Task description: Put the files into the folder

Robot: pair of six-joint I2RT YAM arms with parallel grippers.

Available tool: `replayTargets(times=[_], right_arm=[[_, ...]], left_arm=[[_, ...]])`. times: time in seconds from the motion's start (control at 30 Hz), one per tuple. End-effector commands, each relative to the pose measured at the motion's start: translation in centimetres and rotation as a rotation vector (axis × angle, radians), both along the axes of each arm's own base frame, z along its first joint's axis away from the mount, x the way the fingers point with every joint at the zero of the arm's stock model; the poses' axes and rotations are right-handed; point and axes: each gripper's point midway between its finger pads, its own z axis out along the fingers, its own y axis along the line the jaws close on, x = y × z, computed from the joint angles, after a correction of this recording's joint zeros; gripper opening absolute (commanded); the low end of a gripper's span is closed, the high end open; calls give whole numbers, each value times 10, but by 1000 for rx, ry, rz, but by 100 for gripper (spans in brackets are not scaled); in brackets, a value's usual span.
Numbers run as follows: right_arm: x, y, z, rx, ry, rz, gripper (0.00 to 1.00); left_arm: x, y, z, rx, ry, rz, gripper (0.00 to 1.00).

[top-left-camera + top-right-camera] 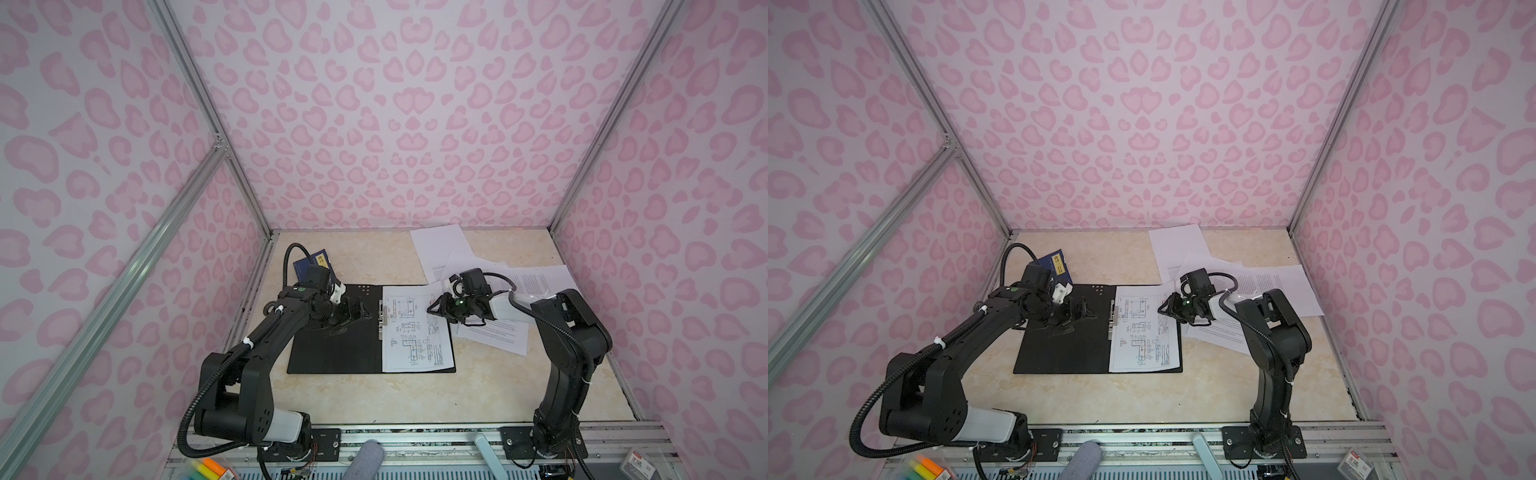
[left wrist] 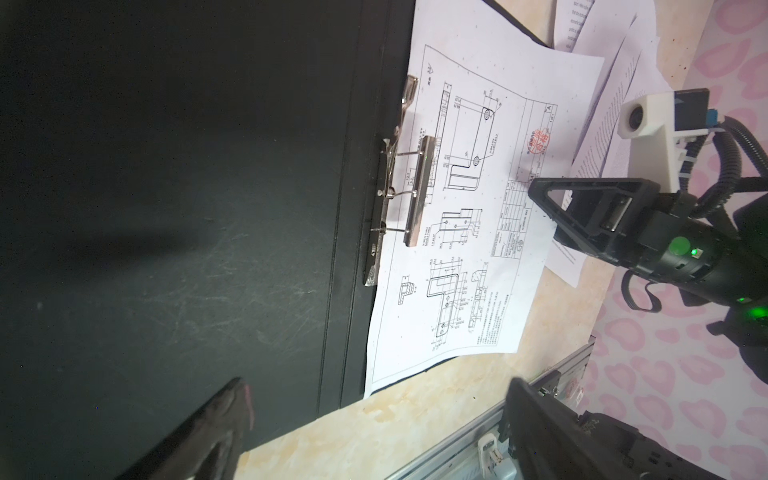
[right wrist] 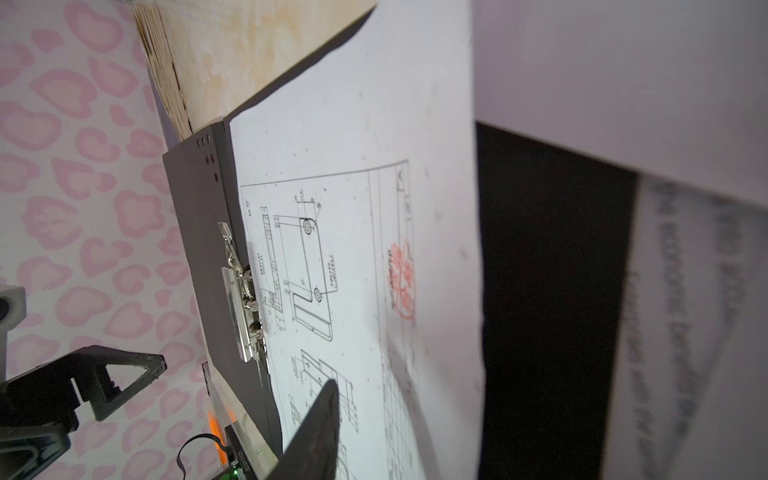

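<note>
The folder (image 1: 332, 345) lies open on the table, black inside up. One of the files, a sheet with line drawings (image 1: 415, 332), covers its right half, and its left edge reaches under the bar of the metal clip (image 2: 415, 191). My right gripper (image 1: 432, 308) is at that sheet's right edge. Its jaws stand apart, and one finger (image 3: 328, 399) is over the paper. More files (image 1: 498, 332) lie loose and overlapping to the right and behind. My left gripper (image 1: 357, 313) hovers open over the folder's bare left half, holding nothing.
A small dark-blue booklet (image 1: 309, 262) with a yellow label lies behind the left arm. Loose sheets (image 1: 440, 245) reach the back wall. A metal rail (image 1: 415, 432) runs along the front edge, with highlighters (image 1: 208, 467) below it. Pink patterned walls close in three sides.
</note>
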Motion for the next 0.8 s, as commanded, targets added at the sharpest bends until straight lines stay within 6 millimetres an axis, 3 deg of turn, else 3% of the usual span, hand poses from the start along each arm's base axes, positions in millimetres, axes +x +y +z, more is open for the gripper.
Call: replayTargets(times=[0.0,0.3,0.4,0.57,0.77], right_arm=[[-1,2,0,6,-7,5,38],[-1,11,0,7,-8,11,42],[-2,8,-1,-22,-6,8,48],[-3,-13,-2,-143,-8,-32,68],[-3,-53,9,-294,-23,-128,76]], left_arm=[[3,-2,2,-13,-2,0,98],[3,-3,3,-18,-5,-3,98],[2,-3,5,-16,-10,-2,98],[4,-1,10,-9,-23,7,98],[6,6,30,24,-70,32,98]])
